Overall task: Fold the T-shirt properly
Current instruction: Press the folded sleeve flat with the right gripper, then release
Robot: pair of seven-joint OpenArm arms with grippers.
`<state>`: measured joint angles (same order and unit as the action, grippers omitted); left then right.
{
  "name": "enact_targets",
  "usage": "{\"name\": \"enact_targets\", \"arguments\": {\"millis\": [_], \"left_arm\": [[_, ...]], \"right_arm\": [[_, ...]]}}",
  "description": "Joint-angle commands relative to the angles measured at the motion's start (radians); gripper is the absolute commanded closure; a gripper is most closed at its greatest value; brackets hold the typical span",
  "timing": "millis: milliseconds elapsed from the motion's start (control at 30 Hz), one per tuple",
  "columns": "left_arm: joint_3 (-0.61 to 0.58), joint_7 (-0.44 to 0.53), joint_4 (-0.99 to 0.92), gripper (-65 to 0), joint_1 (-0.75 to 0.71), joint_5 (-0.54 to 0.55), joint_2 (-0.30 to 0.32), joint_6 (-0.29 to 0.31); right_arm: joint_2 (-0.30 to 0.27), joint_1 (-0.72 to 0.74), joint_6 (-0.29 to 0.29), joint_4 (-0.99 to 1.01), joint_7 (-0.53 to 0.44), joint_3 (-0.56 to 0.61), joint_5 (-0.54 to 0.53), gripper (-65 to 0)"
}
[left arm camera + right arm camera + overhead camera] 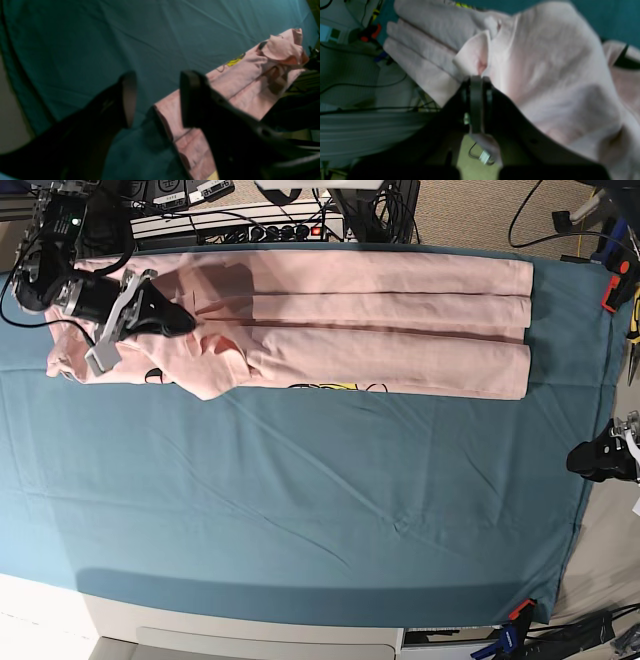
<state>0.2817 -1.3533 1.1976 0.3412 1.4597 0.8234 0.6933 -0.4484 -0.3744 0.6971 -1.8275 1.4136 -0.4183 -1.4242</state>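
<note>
Folding one T-shirt (400,320) with two grippers on one teal sheet (300,500).
We see its long band running along the sheet's far edge; our right gripper (476,80) pinches a bunched end, our left gripper (157,100) gapes empty off the other end.

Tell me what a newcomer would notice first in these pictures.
The long pink T-shirt, folded into a strip along the far edge of the teal cloth sheet. At its end, the right hand is shut on a bunched fold, while the left hand hangs open at the opposite end.
</note>
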Motion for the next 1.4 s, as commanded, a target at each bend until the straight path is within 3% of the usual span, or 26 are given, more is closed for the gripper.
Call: {"name": "enact_targets", "arguments": {"millis": [0,600,767,967,1133,1367], "left_arm": [[0.010,0.016,0.013,-29.2,0.022,0.024,0.031,0.005],[0.010,0.020,0.013,-29.2,0.022,0.024,0.031,0.005],[0.010,0.030,0.013,-29.2,0.022,0.024,0.030,0.005],[0.010,0.031,0.013,-29.2,0.022,0.024,0.031,0.005],[0.010,0.031,0.013,-29.2,0.022,0.024,0.031,0.005],[0.010,0.038,0.013,-29.2,0.022,0.024,0.031,0.005]], "right_arm": [[-0.016,-0.008,0.001,-0.017,-0.017,-0.007,-0.043,0.0],[-0.013,-0.053,0.001,-0.017,-0.017,-0.006,-0.059,0.0],[0.023,-0.053,0.001,-0.017,-0.017,-0.002,-0.059,0.0],[0.078,-0.053,0.001,-0.017,-0.017,0.094,-0.059,0.0],[0.077,-0.052,0.001,-0.017,-0.017,0.180,-0.059,0.0],[0.077,-0.052,0.001,-0.017,-0.017,0.181,-0.059,0.0]]}}
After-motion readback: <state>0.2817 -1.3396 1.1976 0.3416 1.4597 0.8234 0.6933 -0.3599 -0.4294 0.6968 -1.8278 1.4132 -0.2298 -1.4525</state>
